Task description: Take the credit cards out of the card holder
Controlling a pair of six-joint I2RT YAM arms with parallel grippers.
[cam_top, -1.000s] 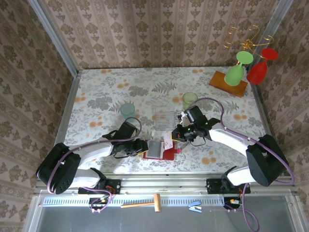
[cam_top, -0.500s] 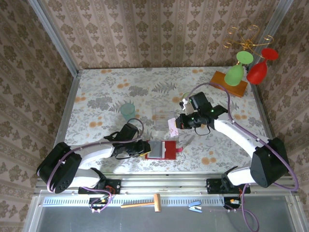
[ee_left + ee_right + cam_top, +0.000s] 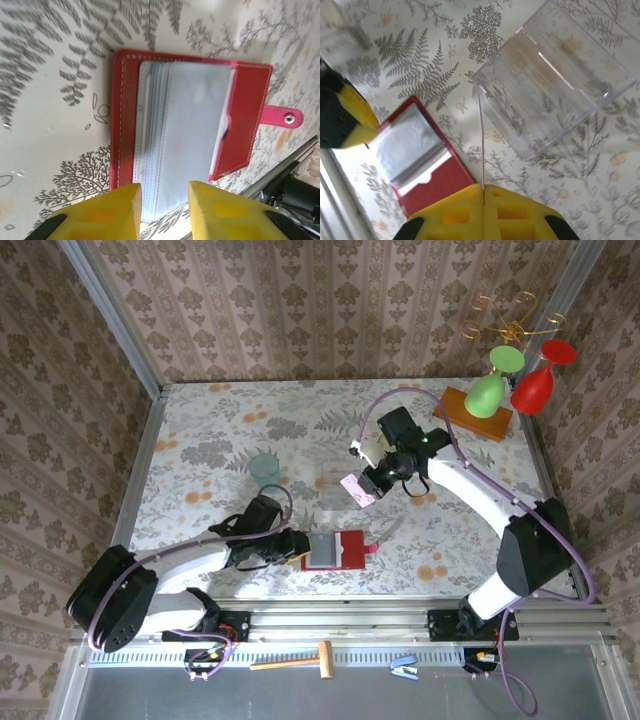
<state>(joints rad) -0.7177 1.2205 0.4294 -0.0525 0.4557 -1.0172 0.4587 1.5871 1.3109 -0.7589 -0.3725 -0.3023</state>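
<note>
- Pinkish-white card (image 3: 354,490), a second ago at the card holder's (image 3: 336,550) far edge, is now lifted well beyond it, just beside the clear plastic box (image 3: 338,482).
- Right gripper (image 3: 366,482) has carried it there, its yellow jaws pressed together on the thin card, which shows edge-on from the wrist.
- Left gripper (image 3: 297,546) stays at the holder's left edge, jaws part open; whether they clamp it I cannot tell.
- Print on the card is too small to read.
- Red stitched holder lies open and flat on the floral table (image 3: 230,420), with grey glossy sleeves and a snap tab (image 3: 282,118).
</note>
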